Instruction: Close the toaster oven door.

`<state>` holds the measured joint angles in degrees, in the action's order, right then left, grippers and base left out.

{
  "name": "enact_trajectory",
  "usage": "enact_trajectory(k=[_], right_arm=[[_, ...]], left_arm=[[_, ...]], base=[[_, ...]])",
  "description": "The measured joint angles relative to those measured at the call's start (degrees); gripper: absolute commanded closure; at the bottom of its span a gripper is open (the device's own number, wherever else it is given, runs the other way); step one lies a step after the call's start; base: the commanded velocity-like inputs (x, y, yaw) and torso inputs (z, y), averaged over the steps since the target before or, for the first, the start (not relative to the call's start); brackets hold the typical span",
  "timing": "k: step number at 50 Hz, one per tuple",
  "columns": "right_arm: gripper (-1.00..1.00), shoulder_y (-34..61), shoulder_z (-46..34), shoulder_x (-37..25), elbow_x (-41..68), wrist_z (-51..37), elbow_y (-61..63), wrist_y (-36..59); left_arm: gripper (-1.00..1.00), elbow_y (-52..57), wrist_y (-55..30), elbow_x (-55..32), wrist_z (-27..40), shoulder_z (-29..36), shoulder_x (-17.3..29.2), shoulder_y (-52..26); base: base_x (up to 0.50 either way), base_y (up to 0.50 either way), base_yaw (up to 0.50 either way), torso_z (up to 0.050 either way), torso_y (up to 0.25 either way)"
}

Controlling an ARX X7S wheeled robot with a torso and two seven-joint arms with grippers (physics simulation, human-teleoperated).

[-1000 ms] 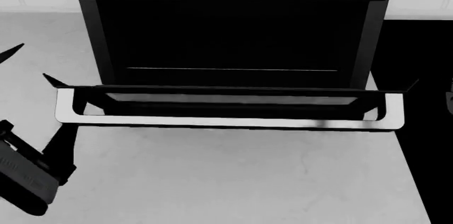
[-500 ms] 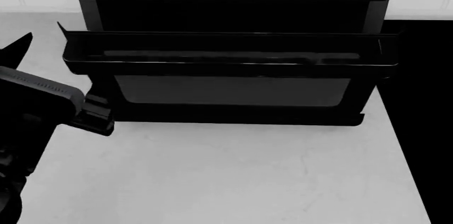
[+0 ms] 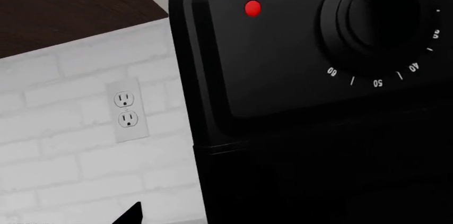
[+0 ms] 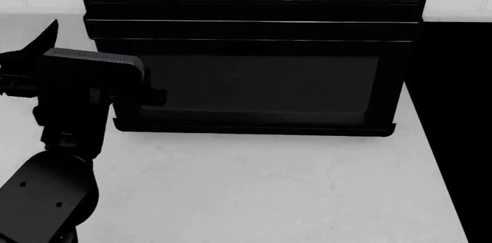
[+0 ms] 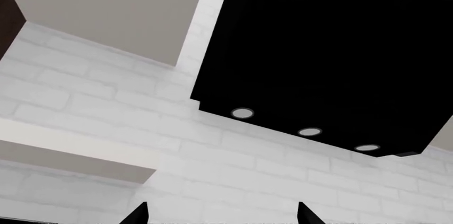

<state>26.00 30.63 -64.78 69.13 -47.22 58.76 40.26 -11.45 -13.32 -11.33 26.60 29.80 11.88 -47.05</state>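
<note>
On the pale bench (image 4: 269, 197) the oven (image 4: 254, 47) stands against the tiled wall, its door (image 4: 254, 82) upright and flush with the front. At its left corner the left hand (image 4: 46, 44) is raised; I cannot tell its grip. Right hand's (image 5: 219, 216) tips stand apart, holding nothing, facing tile and a hood.

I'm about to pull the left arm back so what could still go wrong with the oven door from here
1. In the head view the toaster oven door looks upright against the toaster oven, but whether it has latched cannot be seen; it might drop open again.
2. The left arm's tool sits close at the door's left edge, so a careless retreat could catch the frame and drag it open.
3. The left wrist view shows a dial nearby; a raised path might bump it.
</note>
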Motion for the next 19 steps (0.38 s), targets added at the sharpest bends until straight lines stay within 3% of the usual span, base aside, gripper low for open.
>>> enact_trajectory(k=[11, 19], right_arm=[[-1.0, -1.6, 2.0, -0.6, 0.5, 0.0, -0.2, -0.3], [-1.0, -3.3, 4.1, -0.5, 0.9, 0.2, 0.1, -0.3]], left_arm=[[-1.0, -5.4, 4.8, 5.8, 5.8, 1.0, -4.4, 0.1], [-1.0, -4.5, 4.1, 7.7, 6.5, 1.0, -3.8, 0.6]], base=[[0.03, 0.0, -0.02, 0.005, 0.0], [0.02, 0.0, -0.01, 0.002, 0.0]])
